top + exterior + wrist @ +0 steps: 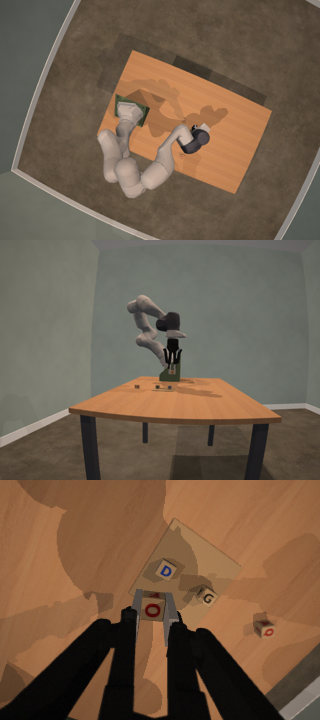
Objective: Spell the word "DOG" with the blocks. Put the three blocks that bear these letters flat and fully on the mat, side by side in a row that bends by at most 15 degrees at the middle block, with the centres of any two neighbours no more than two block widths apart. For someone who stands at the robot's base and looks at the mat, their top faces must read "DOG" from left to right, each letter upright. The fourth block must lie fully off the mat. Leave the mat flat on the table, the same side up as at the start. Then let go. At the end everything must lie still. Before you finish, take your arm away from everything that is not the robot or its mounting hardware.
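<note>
My gripper is shut on a wooden block with a red O and holds it well above the table, over the near edge of the tan mat. On the mat lie a block with a blue D and a block with a dark G, with a gap between them. A fourth block with a red letter lies on the bare table off the mat. In the overhead view the arm hides the mat and most of the gripper.
The wooden table stands in a walled room. The arm's green base mount sits at one table edge behind the mat. Dark arm shadows fall across the mat and the table.
</note>
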`<state>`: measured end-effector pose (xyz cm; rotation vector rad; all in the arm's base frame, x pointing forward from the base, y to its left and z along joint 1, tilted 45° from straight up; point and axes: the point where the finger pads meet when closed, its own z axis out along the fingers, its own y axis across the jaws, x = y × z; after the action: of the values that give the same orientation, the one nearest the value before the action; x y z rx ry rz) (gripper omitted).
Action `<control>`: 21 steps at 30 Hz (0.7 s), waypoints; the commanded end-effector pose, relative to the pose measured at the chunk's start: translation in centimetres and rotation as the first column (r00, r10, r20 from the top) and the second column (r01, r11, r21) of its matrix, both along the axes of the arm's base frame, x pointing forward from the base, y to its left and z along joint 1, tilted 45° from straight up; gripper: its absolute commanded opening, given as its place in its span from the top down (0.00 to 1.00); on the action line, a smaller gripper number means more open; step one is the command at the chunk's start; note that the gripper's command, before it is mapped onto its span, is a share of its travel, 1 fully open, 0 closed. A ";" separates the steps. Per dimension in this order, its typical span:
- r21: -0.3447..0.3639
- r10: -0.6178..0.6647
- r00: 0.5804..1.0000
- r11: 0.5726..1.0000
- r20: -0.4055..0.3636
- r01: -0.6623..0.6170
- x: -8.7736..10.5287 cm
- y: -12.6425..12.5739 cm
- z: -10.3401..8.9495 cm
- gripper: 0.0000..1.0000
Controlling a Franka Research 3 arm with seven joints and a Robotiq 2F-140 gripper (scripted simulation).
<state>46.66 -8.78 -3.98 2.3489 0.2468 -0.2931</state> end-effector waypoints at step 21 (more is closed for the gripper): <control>-0.003 -0.292 0.905 0.951 0.309 0.309 0.4 -0.5 0.5 0.87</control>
<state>46.95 -9.42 -3.36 2.3428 -0.1307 -0.1373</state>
